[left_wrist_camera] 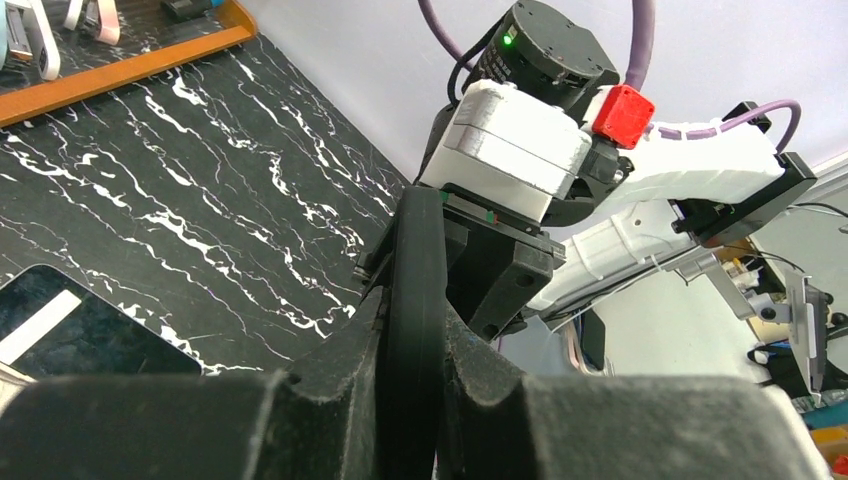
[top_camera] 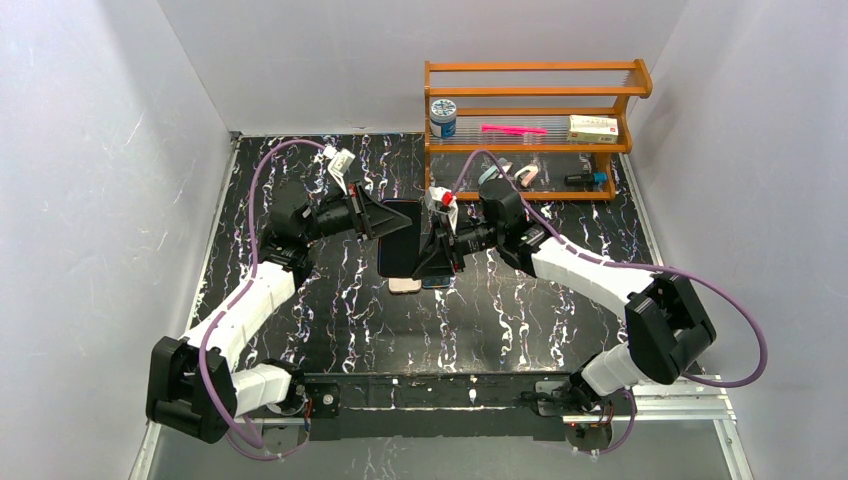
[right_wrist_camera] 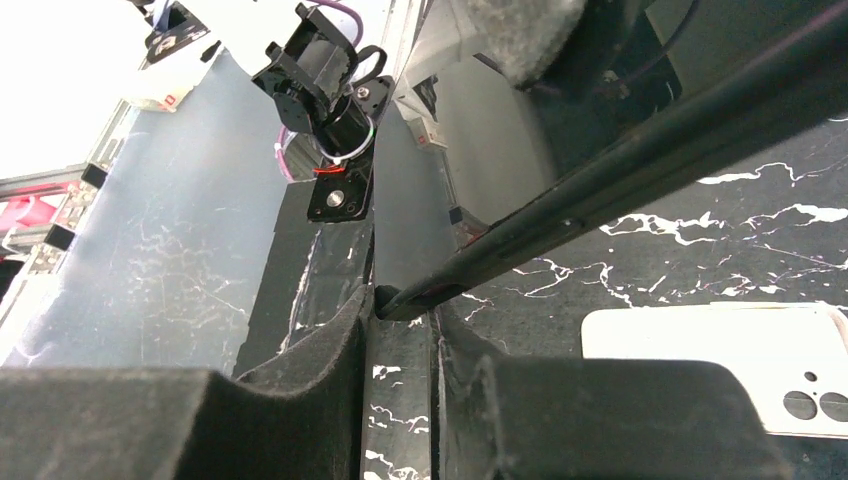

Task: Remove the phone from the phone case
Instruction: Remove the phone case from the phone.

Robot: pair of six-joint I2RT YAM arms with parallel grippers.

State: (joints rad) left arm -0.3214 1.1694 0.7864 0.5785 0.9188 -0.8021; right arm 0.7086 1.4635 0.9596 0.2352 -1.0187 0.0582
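Holding the dark phone case up over the table, pinching one long edge tight in the left claw and the other in the right claw, likely for prying the rim off the phone, maybe inside but too dark for telling. Keeping open room all round, hanging well above a white flat thing.

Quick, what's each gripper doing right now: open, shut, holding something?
Left gripper: closed on one edge of the phone.
Right gripper: closed on the phone's opposite edge.
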